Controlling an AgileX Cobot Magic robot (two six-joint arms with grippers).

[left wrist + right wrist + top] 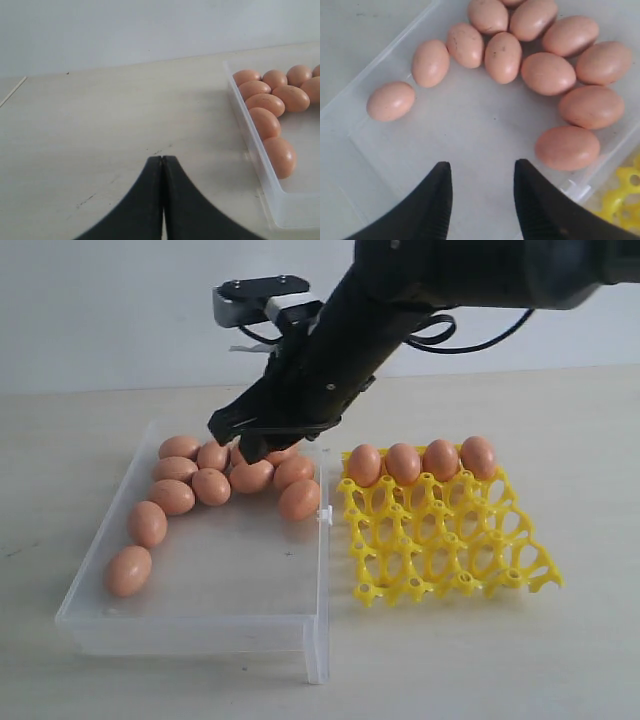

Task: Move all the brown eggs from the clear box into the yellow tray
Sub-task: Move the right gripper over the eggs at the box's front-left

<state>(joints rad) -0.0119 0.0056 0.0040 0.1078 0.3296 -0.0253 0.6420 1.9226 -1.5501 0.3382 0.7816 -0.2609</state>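
Exterior view: the right hand hung over the brown eggs in the clear box, reaching across from the yellow tray side.
That hand stood spread with nothing between its two sides, poised above the cluster at the box's 12 o'clock end, apparently lined up to take the next egg. Most eggs lay loose in an arc from 12 o'clock round to 8 o'clock inside the box, several touching. Four eggs sat upright in the tray's 12 o'clock row, probably filled first to leave the nearer cups open to later approaches. The tray lay just beside the box at its 3 o'clock, which kept each carry short. The left hand, pressed together and empty, sat over bare worktop beyond the box's 9 o'clock wall, clear of the working arm.
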